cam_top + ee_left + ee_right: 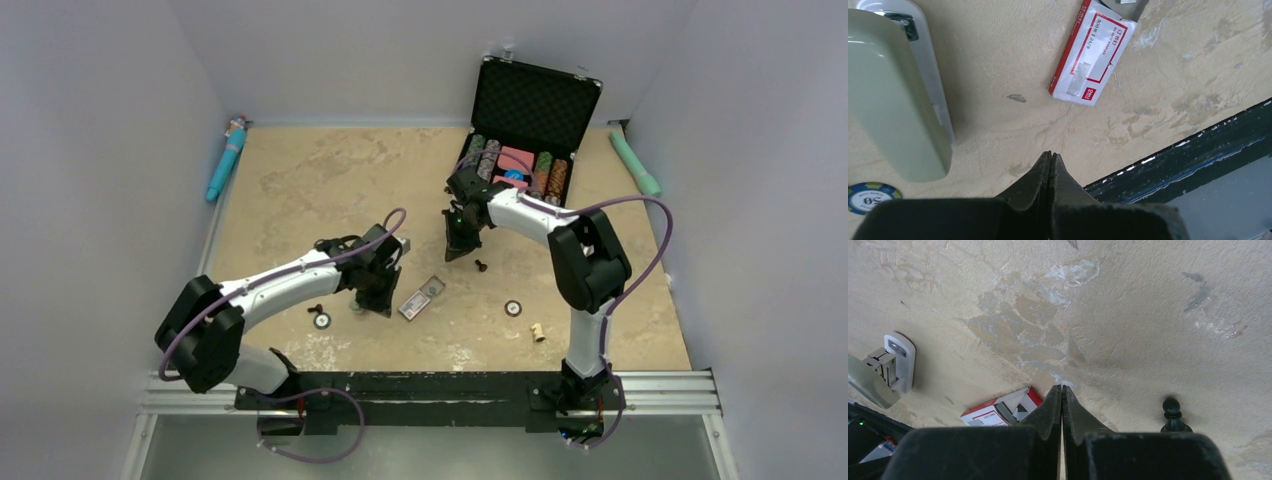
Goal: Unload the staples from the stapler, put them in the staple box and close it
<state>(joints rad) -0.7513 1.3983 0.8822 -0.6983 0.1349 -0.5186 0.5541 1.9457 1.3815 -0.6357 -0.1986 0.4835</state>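
Note:
The pale green stapler (893, 95) lies just left of my left gripper (1050, 155), which is shut and empty, close above the table. In the right wrist view the stapler (883, 371) stands open, its metal channel showing. In the top view my left wrist mostly hides it. I cannot make out a loose staple strip. Grey strips show only inside the open end of the red-and-white box (998, 412). My right gripper (1062, 387) is shut and empty, right of that box (420, 298). In the top view my left gripper (374, 295) and right gripper (461, 250) flank the box.
A black pawn (481, 266) stands by my right gripper. Black-rimmed discs (321, 320) (513, 308) and a small beige piece (538, 331) lie nearer the front. An open black chip case (535, 105) stands at the back. A black rail (1198, 155) runs along the front edge.

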